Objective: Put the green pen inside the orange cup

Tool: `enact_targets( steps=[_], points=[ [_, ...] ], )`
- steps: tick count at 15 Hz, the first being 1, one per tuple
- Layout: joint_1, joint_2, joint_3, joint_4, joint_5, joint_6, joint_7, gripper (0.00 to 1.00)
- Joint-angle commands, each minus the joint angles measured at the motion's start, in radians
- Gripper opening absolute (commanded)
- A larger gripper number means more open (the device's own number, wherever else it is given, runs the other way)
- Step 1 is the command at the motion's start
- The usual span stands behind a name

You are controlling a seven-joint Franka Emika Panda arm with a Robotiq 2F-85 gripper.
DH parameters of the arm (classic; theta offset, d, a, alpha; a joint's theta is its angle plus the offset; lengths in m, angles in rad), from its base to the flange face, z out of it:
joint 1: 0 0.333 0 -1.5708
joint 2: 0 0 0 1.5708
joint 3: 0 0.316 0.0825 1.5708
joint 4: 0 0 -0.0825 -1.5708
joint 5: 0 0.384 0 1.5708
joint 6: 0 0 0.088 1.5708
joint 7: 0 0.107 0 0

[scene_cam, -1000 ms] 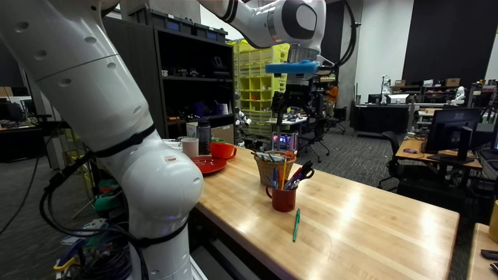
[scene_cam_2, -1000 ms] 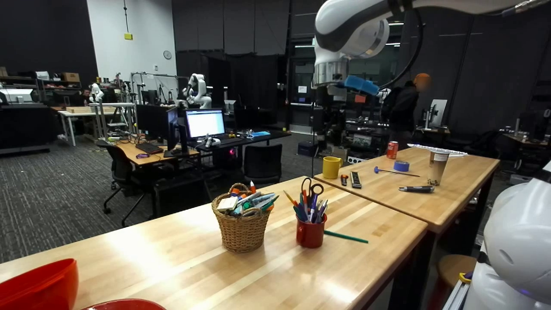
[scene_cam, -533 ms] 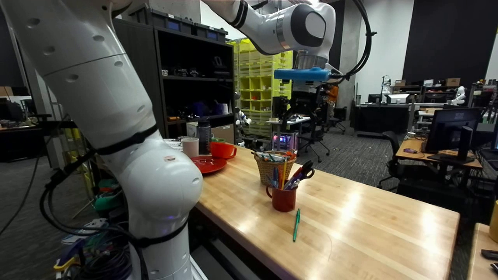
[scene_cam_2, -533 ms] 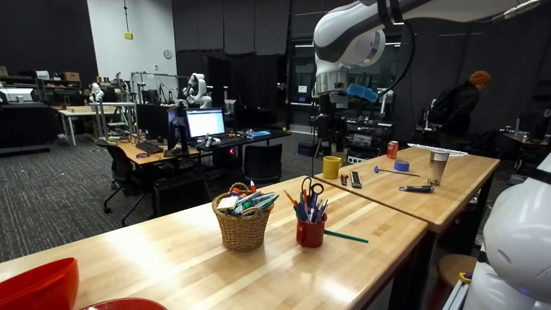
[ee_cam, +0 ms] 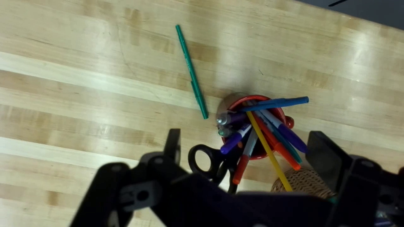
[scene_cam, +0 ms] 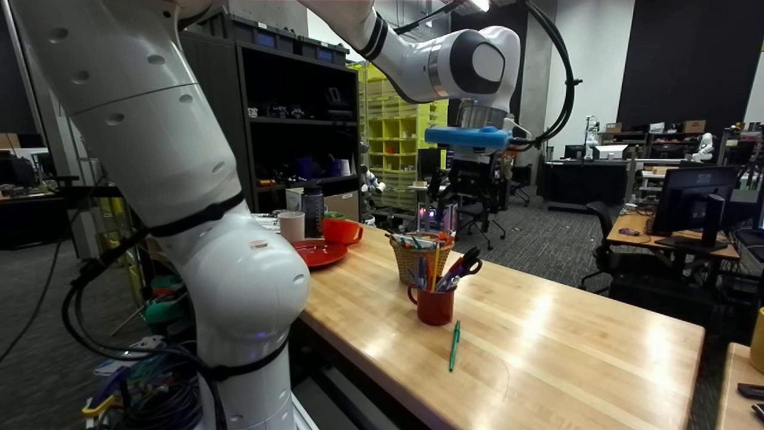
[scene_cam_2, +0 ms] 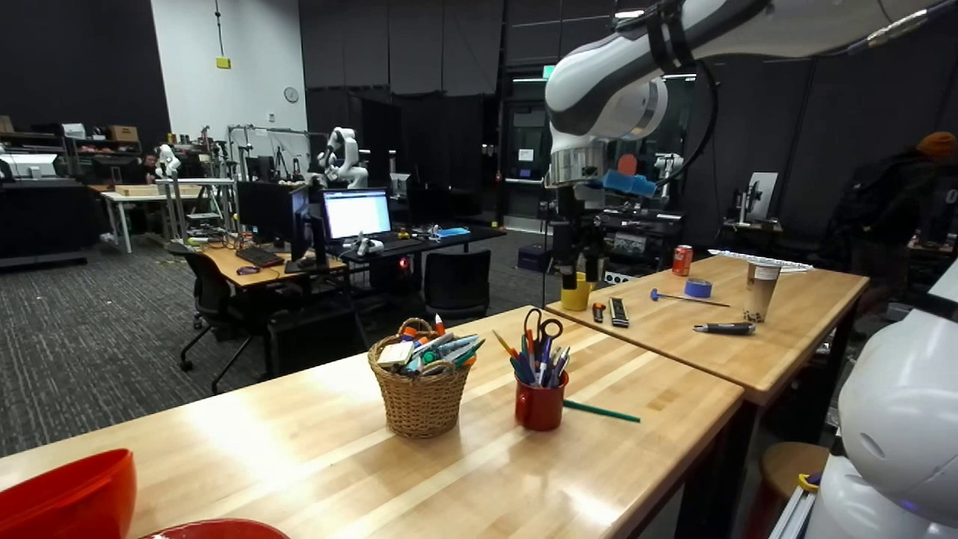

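Observation:
The green pen (scene_cam: 455,346) lies flat on the table beside the orange cup (scene_cam: 434,309), a small cylindrical mug that looks dark red and holds pens, a pencil and scissors. Both also show in an exterior view, the pen (scene_cam_2: 602,411) partly behind the cup (scene_cam_2: 539,408). My gripper (scene_cam: 464,218) hangs well above the table, empty. In the wrist view my gripper (ee_cam: 244,134) is open, its fingers wide apart. There the green pen (ee_cam: 191,69) lies beyond the left finger, and the cup's handle (ee_cam: 289,122) and pens show between and beyond the fingers.
A woven basket (scene_cam: 412,266) of pens stands close to the cup; it shows in the wrist view too (ee_cam: 303,183). Scissors (scene_cam: 471,261) stick out of the cup. A red-orange bowl (scene_cam: 340,232) and a red plate (scene_cam: 322,255) are farther along. A second table (scene_cam_2: 816,296) bears a yellow mug (scene_cam_2: 573,301).
My gripper has moved down toward the table, and a little to the right in an exterior view. The pen, cup and basket have not moved. A person in the background has walked right.

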Motion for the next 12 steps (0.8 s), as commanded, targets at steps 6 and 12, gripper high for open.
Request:
enact_targets(
  steps=[6,12],
  points=[
    [-0.038,-0.017,-0.067,-0.176,-0.077,0.168,-0.197,1.00],
    [-0.054,-0.027,-0.100,-0.296,-0.077,0.271,-0.271,1.00]
  ],
)
